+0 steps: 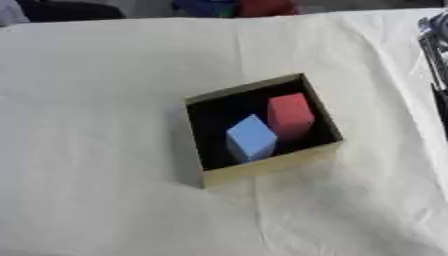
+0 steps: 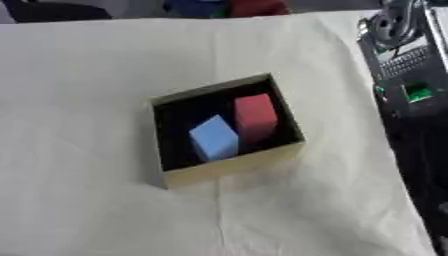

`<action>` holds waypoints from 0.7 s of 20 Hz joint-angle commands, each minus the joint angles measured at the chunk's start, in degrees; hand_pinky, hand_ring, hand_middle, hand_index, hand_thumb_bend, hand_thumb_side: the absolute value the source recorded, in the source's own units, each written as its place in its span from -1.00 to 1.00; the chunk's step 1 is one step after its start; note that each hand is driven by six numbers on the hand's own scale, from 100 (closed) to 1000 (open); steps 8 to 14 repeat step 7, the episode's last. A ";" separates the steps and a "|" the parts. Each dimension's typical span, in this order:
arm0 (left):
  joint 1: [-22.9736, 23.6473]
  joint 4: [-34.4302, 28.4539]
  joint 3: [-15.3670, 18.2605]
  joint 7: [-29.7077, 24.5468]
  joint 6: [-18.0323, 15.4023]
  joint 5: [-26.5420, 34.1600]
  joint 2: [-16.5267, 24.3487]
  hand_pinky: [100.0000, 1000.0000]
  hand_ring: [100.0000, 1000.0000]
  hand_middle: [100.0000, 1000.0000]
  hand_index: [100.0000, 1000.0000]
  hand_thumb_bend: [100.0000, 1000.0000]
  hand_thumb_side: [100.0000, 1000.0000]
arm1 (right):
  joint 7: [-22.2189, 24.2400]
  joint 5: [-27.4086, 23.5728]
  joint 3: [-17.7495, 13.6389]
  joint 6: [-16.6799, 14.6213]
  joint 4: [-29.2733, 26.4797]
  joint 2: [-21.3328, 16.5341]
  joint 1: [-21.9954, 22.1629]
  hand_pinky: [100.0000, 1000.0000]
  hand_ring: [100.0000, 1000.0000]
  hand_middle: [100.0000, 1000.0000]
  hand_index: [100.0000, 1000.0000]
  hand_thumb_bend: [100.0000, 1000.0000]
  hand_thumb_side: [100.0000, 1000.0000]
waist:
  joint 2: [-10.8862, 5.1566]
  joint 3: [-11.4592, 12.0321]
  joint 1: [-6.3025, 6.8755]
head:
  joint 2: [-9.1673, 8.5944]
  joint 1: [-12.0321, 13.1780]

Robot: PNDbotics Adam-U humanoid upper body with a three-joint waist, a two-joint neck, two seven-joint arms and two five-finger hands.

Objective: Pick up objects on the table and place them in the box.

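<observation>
Left eye view shows the box (image 1: 262,169) on the cloth-covered counter (image 1: 96,100), holding 2 blocks: a blue block (image 1: 251,137) touching a red block (image 1: 289,114) beside it. Neither robot hand is visible, so their state cannot be told.

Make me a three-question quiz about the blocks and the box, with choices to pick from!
1. Where is the blue block?
A. inside the box
B. on the cloth beside the box
C. in a robot hand

2. How many blocks are in the box?
A. one
B. two
C. four

3. What is the state of the box?
A. shut with a lid
B. tipped on its side
C. open at the top

Answers:
1. A, because the blue block sits within the box walls, next to the red block.
2. B, because only a blue one and a red one show inside.
3. C, because you can look straight down into its dark inside on the white cloth.
</observation>
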 commanded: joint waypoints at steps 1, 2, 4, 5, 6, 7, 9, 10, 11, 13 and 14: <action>-0.82 -0.79 0.31 0.10 -0.27 -0.09 1.05 0.43 0.37 0.40 0.84 -0.96 0.56 | -1.39 -1.49 -1.40 -0.82 -0.38 0.47 -0.45 0.56 0.49 0.42 0.87 -1.00 1.00 | -0.85 0.26 0.08 | 0.27 -0.26; -0.86 -0.79 0.29 0.09 -0.32 -0.08 1.03 0.43 0.37 0.40 0.84 -0.96 0.56 | -1.52 -1.84 -1.67 -1.04 -0.44 0.80 -0.26 0.56 0.49 0.42 0.87 -1.00 1.00 | -0.83 0.31 0.08 | 0.28 -0.31; -0.95 -0.79 0.25 0.04 -0.39 -0.05 0.97 0.43 0.37 0.40 0.84 -0.96 0.56 | -1.54 -2.54 -2.16 -1.34 -0.53 1.33 0.04 0.56 0.49 0.42 0.87 -1.00 1.00 | -0.80 0.37 0.06 | 0.27 -0.39; -0.99 -0.79 0.22 0.01 -0.42 -0.03 0.95 0.43 0.37 0.40 0.84 -0.96 0.56 | -1.51 -2.86 -2.42 -1.40 -0.54 1.54 0.19 0.56 0.48 0.41 0.86 -1.00 1.00 | -0.79 0.40 0.06 | 0.26 -0.41; -1.04 -0.79 0.19 -0.03 -0.45 -0.01 0.96 0.43 0.37 0.40 0.84 -0.95 0.56 | -1.40 -3.15 -2.66 -1.41 -0.50 1.71 0.33 0.56 0.46 0.39 0.86 -1.00 1.00 | -0.79 0.46 0.05 | 0.26 -0.40; -1.08 -0.79 0.18 -0.06 -0.48 0.00 0.96 0.43 0.37 0.40 0.84 -0.95 0.56 | -1.25 -3.37 -2.89 -1.39 -0.45 1.82 0.42 0.56 0.46 0.38 0.85 -1.00 1.00 | -0.79 0.50 0.04 | 0.27 -0.39; -1.08 -0.79 0.18 -0.06 -0.48 0.00 0.96 0.43 0.37 0.40 0.84 -0.95 0.56 | -1.25 -3.37 -2.89 -1.39 -0.45 1.82 0.42 0.56 0.46 0.38 0.85 -1.00 1.00 | -0.79 0.50 0.04 | 0.27 -0.39; -1.08 -0.79 0.18 -0.06 -0.48 0.00 0.96 0.43 0.37 0.40 0.84 -0.95 0.56 | -1.25 -3.37 -2.89 -1.39 -0.45 1.82 0.42 0.56 0.46 0.38 0.85 -1.00 1.00 | -0.79 0.50 0.04 | 0.27 -0.39; -1.08 -0.79 0.18 -0.06 -0.48 0.00 0.96 0.43 0.37 0.40 0.84 -0.95 0.56 | -1.25 -3.37 -2.89 -1.39 -0.45 1.82 0.42 0.56 0.46 0.38 0.85 -1.00 1.00 | -0.79 0.50 0.04 | 0.27 -0.39; -1.08 -0.79 0.18 -0.06 -0.48 0.00 0.96 0.43 0.37 0.40 0.84 -0.95 0.56 | -1.25 -3.37 -2.89 -1.39 -0.45 1.82 0.42 0.56 0.46 0.38 0.85 -1.00 1.00 | -0.79 0.50 0.04 | 0.27 -0.39; -1.08 -0.79 0.18 -0.06 -0.48 0.00 0.96 0.43 0.37 0.40 0.84 -0.95 0.56 | -1.25 -3.37 -2.89 -1.39 -0.45 1.82 0.42 0.56 0.46 0.38 0.85 -1.00 1.00 | -0.79 0.50 0.04 | 0.27 -0.39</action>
